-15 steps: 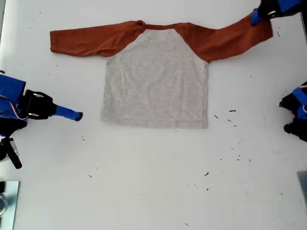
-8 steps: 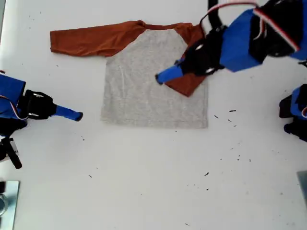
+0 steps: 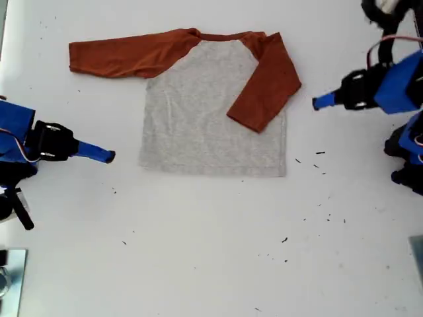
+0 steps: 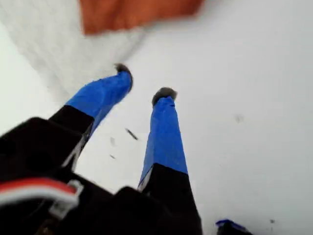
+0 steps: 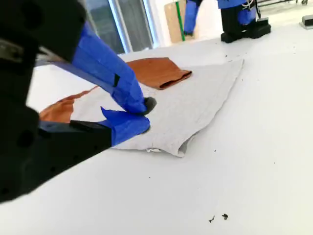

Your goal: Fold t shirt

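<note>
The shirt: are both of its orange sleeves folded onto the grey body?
No. On the shirt only the sleeve at the exterior view's right lies folded over the grey; the other sleeve lies stretched out flat.

My first gripper [image 3: 316, 103] hangs over the table near the exterior view's right edge, blue fingers [image 4: 164, 132] parted and holding nothing. My second gripper [image 3: 109, 157] sits low by the exterior view's left edge, its tips closed together, arm stretched inward.
</note>
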